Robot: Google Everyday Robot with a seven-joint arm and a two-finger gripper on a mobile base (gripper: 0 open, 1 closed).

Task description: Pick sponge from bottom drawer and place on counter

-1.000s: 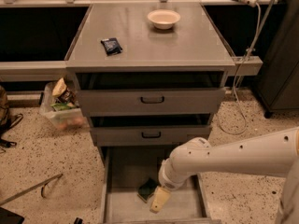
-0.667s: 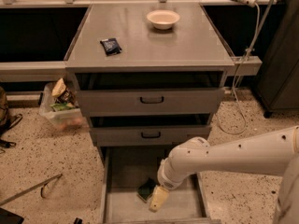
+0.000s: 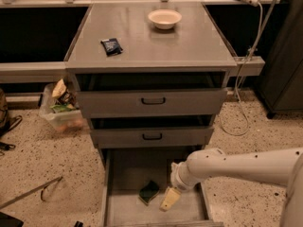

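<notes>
The sponge (image 3: 149,192), dark green on top with a yellow edge, lies on the floor of the open bottom drawer (image 3: 124,212), near its middle. My gripper (image 3: 169,200) hangs inside the drawer just right of the sponge, at the end of my white arm that reaches in from the right. It does not hold the sponge. The counter (image 3: 156,44) is the grey top of the cabinet, far above the gripper.
A white bowl (image 3: 164,18) and a dark crinkled packet (image 3: 111,46) sit on the counter. Two black-handled drawers (image 3: 152,101) are above the bottom one. A clear bin of items (image 3: 61,109) stands left of the cabinet. A cable (image 3: 246,74) hangs at the right.
The arm and gripper have moved lower and a little to the right, still beside the sponge. The sponge has not moved.
</notes>
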